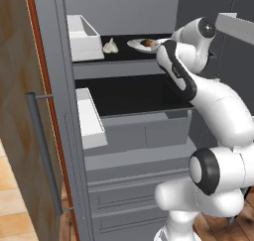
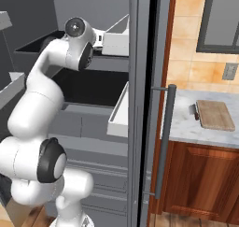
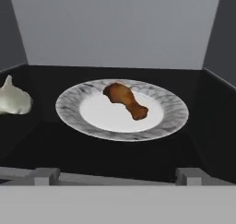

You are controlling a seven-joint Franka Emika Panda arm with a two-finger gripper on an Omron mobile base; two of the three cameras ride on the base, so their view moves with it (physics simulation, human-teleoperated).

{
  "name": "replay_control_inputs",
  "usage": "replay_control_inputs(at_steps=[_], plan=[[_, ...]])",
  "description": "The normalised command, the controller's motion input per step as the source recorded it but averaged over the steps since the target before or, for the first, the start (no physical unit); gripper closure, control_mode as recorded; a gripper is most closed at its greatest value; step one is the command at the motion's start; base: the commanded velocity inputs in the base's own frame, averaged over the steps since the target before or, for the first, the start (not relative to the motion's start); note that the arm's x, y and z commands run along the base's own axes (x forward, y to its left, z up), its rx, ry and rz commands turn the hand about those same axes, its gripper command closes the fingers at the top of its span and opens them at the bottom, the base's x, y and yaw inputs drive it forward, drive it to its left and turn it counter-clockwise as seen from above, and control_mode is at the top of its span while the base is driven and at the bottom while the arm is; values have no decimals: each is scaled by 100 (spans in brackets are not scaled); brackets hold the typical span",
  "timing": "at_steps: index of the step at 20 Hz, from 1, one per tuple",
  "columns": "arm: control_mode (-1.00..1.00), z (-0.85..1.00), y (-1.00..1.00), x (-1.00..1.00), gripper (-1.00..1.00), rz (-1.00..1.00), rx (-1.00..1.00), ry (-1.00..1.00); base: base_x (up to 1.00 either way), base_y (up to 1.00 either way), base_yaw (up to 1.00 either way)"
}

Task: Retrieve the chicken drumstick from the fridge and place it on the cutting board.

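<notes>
hand view: we look straight into the upper shelf of the fridge point(image 1: 124, 150); the chicken drumstick point(image 3: 125, 99) lies on a patterned plate point(image 3: 69, 109), thick end toward the back, thin end pointing forward and right.
gripper: the gripper point(image 3: 117, 176) stands short of the plate with its jaws spread wide and nothing between them; the drumstick is not yet touched.
step in hand: we judge this the approach for the pick.
how to do it well: we advise closing across the thick end or mid-body, pads set crosswise to its long line, coming down from above so the fingertips point(image 3: 45, 176) clear the plate rim first.
left neighbour: a garlic bulb point(image 3: 14, 100) sits just beside the plate; keep the jaws off it.
edges: shelf lip in front, grey back wall behind, side wall close on the right of the plate.
open room: headroom above the plate looks fair; withdrawal is best straight back over the shelf lip.
door: the open door and its bar handle point(image 2: 164, 142) stand between the fridge and the counter.
destination: the cutting board point(image 2: 214, 115) lies on the counter, well apart, past the door.
</notes>
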Motion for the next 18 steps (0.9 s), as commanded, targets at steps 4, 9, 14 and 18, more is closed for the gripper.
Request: replay_control_inputs(at_steps=[4,9,14,18], plan=[[-100,0,-10,66,-100,0,0,0,0,0,0],[-100,0,-17,69,-100,0,0,0,0,0,0],[-100,-2,-6,72,-100,0,-1,3,0,0,0],[-100,-2,0,71,-100,0,-2,2,0,0,0]])
